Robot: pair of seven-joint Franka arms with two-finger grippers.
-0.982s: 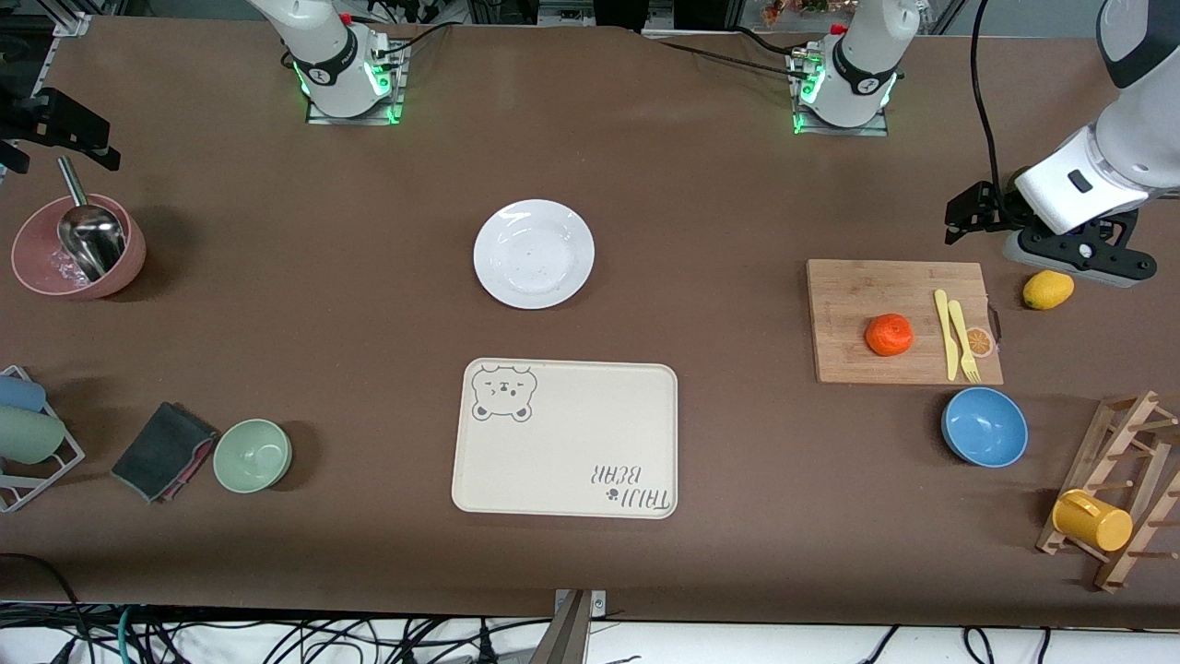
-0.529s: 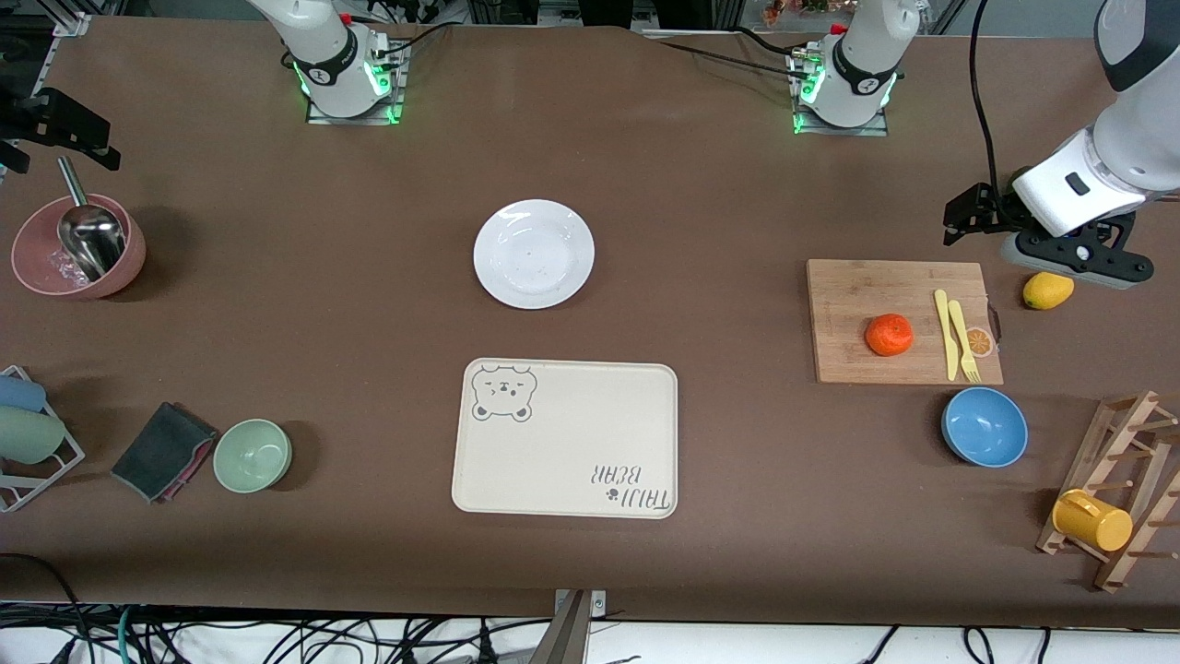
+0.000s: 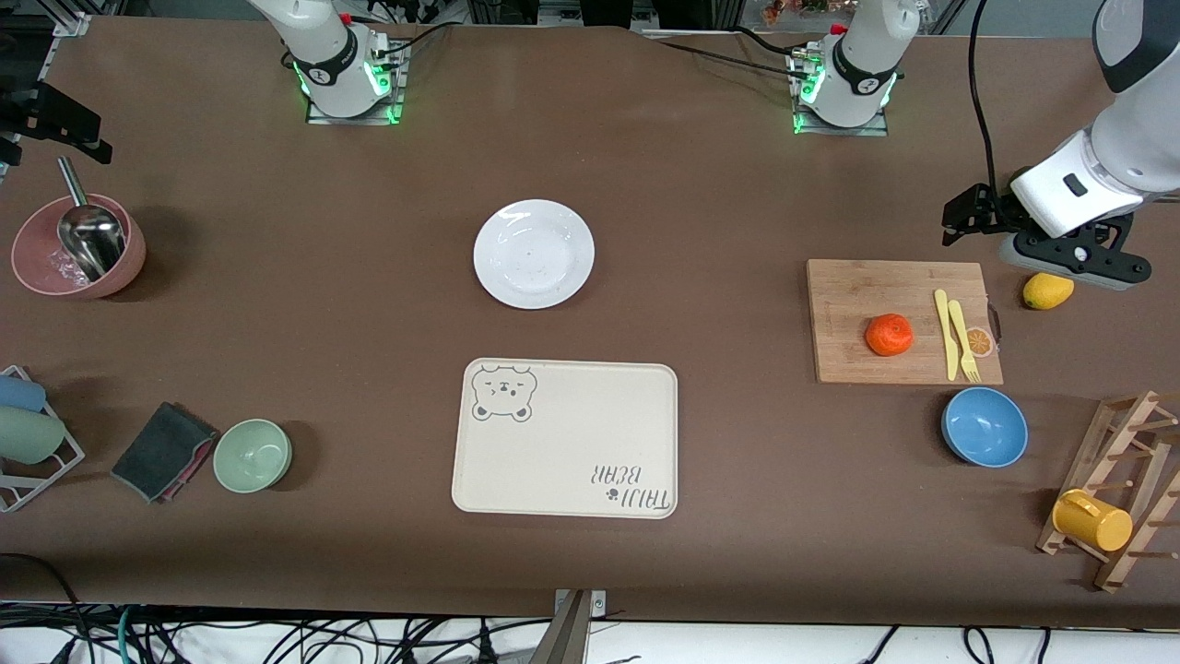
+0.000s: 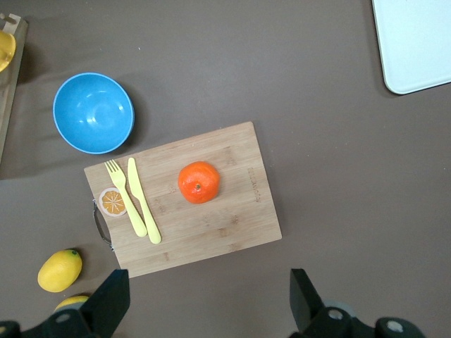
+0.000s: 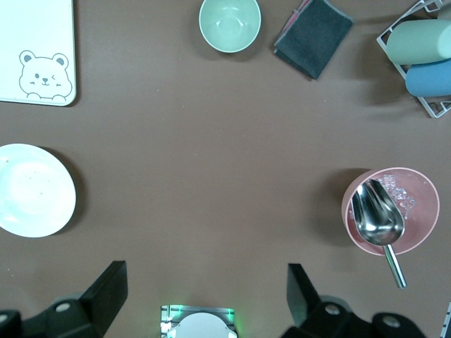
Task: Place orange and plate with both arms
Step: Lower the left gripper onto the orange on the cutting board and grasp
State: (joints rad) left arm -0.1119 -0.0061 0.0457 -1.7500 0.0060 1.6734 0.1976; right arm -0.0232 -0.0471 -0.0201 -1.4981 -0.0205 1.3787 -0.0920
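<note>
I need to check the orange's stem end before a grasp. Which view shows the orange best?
The left wrist view: the orange sits near centre on the cutting board, seen from above. The front view shows it smaller; the right wrist view misses it.

White jointed arms [image 3: 1102, 138], black cables, black grippers, green-lit bases [image 3: 350, 88].

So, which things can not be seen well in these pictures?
- Right tool: cut by the front view's edge.
- Left tool: cut by the left wrist view's edge.
- Second lemon: hidden behind a finger, left wrist view.
- Pink bowl clear pieces: partly hidden by the spoon.
</note>
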